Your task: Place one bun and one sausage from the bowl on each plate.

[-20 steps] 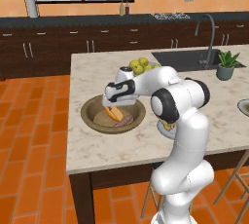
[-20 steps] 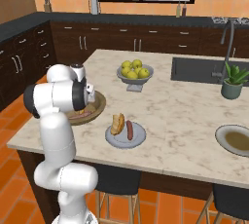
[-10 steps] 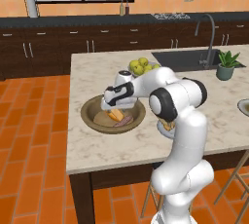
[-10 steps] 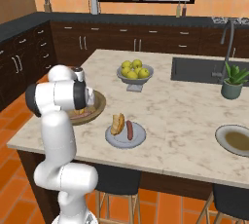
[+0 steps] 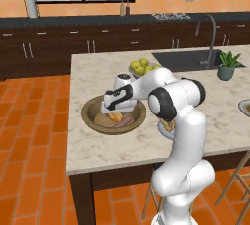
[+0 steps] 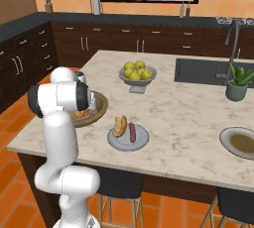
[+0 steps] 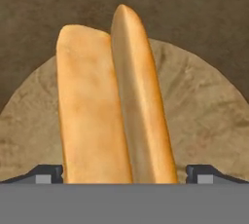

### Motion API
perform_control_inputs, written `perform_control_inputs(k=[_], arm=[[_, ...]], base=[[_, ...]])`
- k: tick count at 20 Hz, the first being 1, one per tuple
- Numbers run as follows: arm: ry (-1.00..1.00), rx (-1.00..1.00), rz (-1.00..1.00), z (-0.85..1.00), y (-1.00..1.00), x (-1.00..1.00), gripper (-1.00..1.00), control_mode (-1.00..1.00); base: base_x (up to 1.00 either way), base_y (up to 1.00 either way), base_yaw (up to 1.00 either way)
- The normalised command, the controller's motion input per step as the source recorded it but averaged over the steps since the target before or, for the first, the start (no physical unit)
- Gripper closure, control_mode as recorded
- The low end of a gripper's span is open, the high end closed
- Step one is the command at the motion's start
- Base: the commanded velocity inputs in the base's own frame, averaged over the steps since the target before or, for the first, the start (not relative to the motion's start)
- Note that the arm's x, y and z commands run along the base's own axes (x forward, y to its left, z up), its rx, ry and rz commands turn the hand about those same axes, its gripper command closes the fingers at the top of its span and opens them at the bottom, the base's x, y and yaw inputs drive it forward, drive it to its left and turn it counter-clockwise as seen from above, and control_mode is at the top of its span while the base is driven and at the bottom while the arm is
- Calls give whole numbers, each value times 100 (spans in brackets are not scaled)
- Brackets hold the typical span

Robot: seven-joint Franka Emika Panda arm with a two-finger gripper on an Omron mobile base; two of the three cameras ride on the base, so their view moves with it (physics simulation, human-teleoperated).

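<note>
Marble island counter (image 5: 102, 146), wooden bowl (image 5: 93, 119), pincer (image 7: 124, 173) spread wide astride bun (image 7: 114, 101), gripping nothing, no legible writing

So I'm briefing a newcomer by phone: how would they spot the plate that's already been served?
On the marble island, look near the front edge, right of the wooden bowl. The grey plate there carries a bun and a sausage, unlike the far-right plate.
</note>
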Motion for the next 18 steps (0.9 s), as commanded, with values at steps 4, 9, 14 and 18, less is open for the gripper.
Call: perform_control_inputs(k=[4, 9, 14, 18], arm=[[0, 0, 0, 0, 0, 0, -100, -100], [0, 0, 0, 0, 0, 0, 100, -100], [0, 0, 0, 2, -3, -4, 100, -100], [3, 0, -2, 83, 0, -47, 100, -100]], base=[[0, 0, 0], [0, 0, 0], [0, 0, 0], [0, 0, 0]])
